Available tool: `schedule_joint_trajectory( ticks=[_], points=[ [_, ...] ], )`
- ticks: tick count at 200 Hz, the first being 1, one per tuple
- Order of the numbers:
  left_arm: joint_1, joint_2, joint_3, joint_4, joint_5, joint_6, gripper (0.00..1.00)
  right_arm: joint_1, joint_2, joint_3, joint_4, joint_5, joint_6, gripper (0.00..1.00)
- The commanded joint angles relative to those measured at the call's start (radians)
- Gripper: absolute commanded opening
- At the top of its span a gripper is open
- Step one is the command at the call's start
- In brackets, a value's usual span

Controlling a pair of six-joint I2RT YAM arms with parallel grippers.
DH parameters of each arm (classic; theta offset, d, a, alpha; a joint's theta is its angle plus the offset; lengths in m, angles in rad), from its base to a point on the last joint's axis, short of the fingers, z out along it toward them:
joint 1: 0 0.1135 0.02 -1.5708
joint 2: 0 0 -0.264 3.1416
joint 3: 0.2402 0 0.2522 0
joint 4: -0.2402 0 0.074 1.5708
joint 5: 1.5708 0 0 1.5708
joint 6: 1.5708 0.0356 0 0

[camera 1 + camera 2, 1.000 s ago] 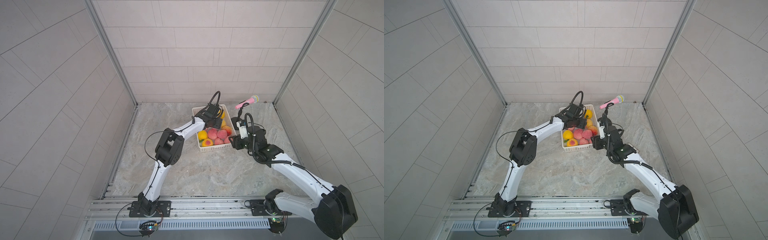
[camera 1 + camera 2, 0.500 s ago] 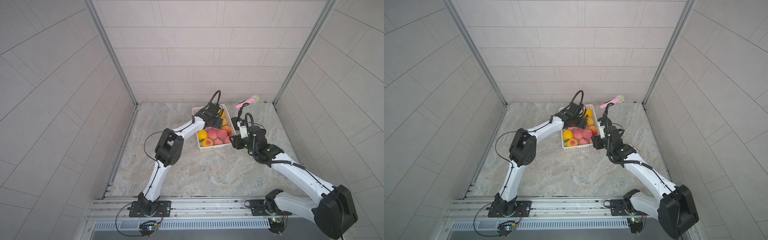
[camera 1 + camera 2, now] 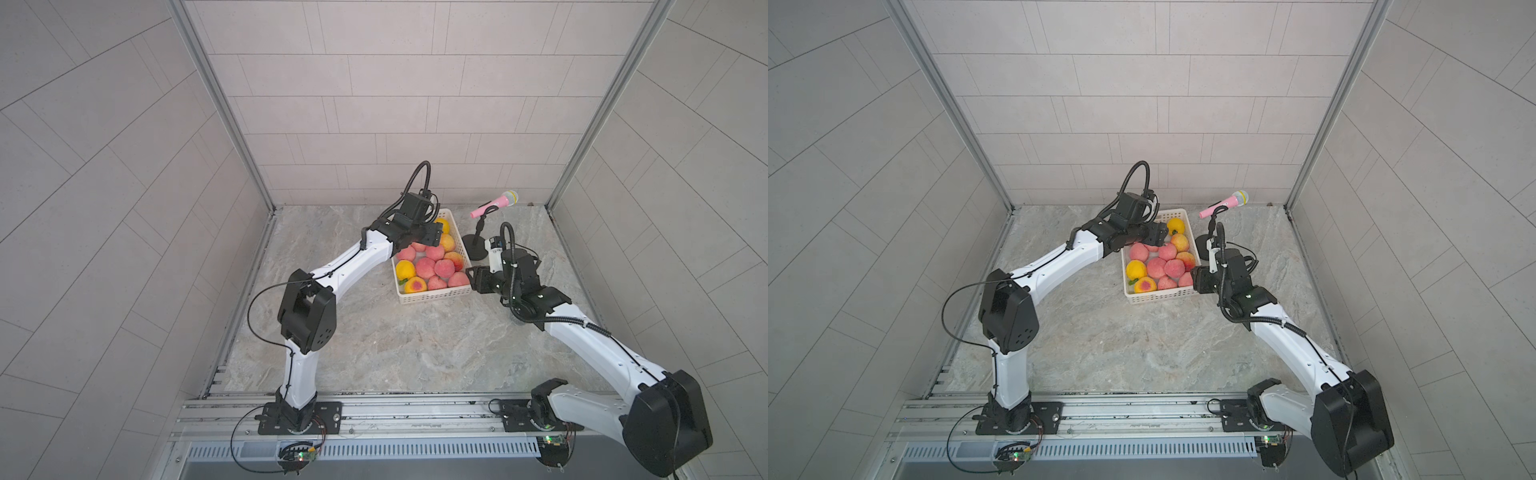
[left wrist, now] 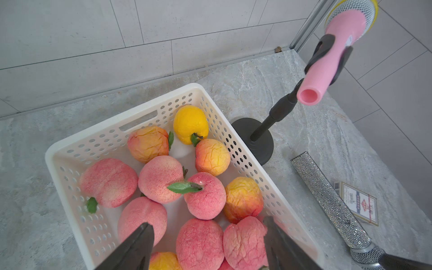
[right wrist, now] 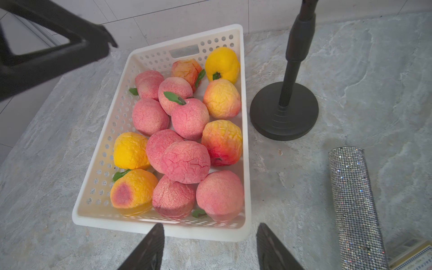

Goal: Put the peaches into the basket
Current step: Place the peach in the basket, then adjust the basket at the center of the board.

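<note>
Basket (image 3: 430,296) is seen on the marble table (image 3: 374,340), toward 1 o'clock from table centre in both top views, slot handle (image 4: 139,121) at its 12 o'clock end. Every peach in view is inside it: peaches (image 3: 425,266) are packed wall to wall and partly stacked, mostly pink. A yellow peach (image 4: 190,122) is tucked in the 1 o'clock corner.

Left gripper (image 4: 208,230) is held over the basket's 12 o'clock half, fingers spread wide. Nothing is clamped between them and peaches are seen below the gap.

Right gripper (image 5: 210,225) is parked at the basket's 4 o'clock corner, just outside the near wall, fingers apart and empty.

Pink microphone (image 3: 494,203) is clipped on a black stand (image 3: 476,251), base just beside the basket wall at 3 o'clock. A silver glitter microphone (image 4: 327,198) is lying flat on the table on the near side of the stand, with a printed card (image 4: 358,203) next to it
</note>
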Motion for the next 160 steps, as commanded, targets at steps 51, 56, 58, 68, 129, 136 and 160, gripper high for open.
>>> schedule_joint_trajectory(
  ticks=[51, 56, 58, 68, 129, 136, 160],
  points=[
    [0.060, -0.290, -0.347, 0.040, -0.038, -0.099, 0.80, -0.145, 0.035, -0.017, 0.082, -0.069, 0.081, 0.68],
    [0.069, -0.314, -0.379, 0.048, -0.033, -0.109, 0.80, -0.157, 0.034, -0.022, 0.092, -0.069, 0.082, 0.68],
    [0.072, -0.324, -0.390, 0.051, -0.031, -0.115, 0.80, -0.162, 0.033, -0.024, 0.095, -0.068, 0.083, 0.68],
    [0.088, -0.370, -0.450, 0.064, -0.017, -0.128, 0.80, -0.188, 0.035, -0.033, 0.112, -0.066, 0.082, 0.68],
    [0.195, -0.513, -0.665, 0.073, 0.050, -0.177, 0.83, -0.308, 0.062, -0.031, 0.165, -0.108, 0.138, 0.68],
    [0.205, -0.515, -0.675, 0.075, 0.063, -0.191, 0.83, -0.307, 0.078, -0.036, 0.191, -0.159, 0.162, 0.69],
    [0.251, -0.522, -0.719, 0.111, 0.136, -0.229, 0.84, -0.306, 0.154, -0.104, 0.401, -0.337, 0.292, 0.72]
  ],
)
